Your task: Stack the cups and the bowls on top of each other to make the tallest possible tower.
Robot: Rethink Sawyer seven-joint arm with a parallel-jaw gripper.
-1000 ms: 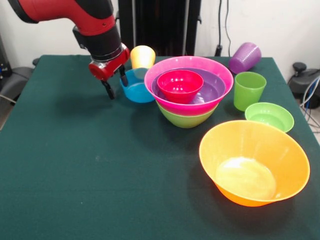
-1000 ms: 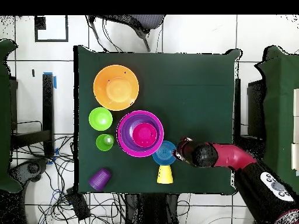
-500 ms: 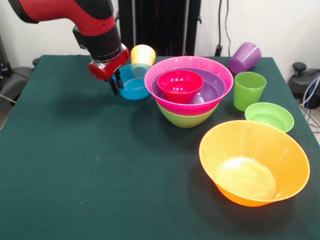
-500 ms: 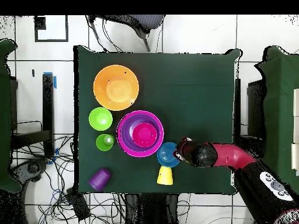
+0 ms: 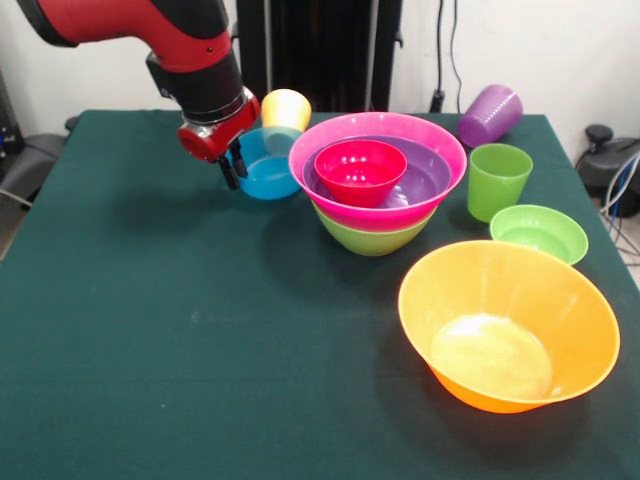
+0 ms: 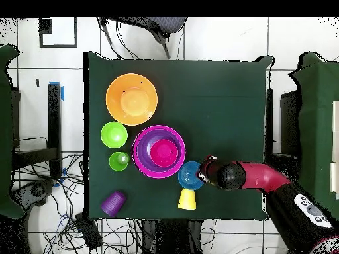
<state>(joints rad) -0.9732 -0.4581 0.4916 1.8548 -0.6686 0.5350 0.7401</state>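
The claw (image 5: 234,166) was clenched on the blue bowl's (image 5: 268,172) rim; a level carry over the tower (image 5: 377,182) was advised.

This looks like a robotics lab rather than a home or kitchen. A desk (image 6: 218,99) covered in dark green cloth stands on a pale tiled floor (image 6: 218,40) marked with black tape (image 6: 59,45), and loose cables (image 6: 73,218) trail across the floor beside it. A red and black robot arm (image 5: 150,30) reaches over the desk in front of a bare white wall (image 5: 540,50), down which more cords (image 5: 445,50) hang.
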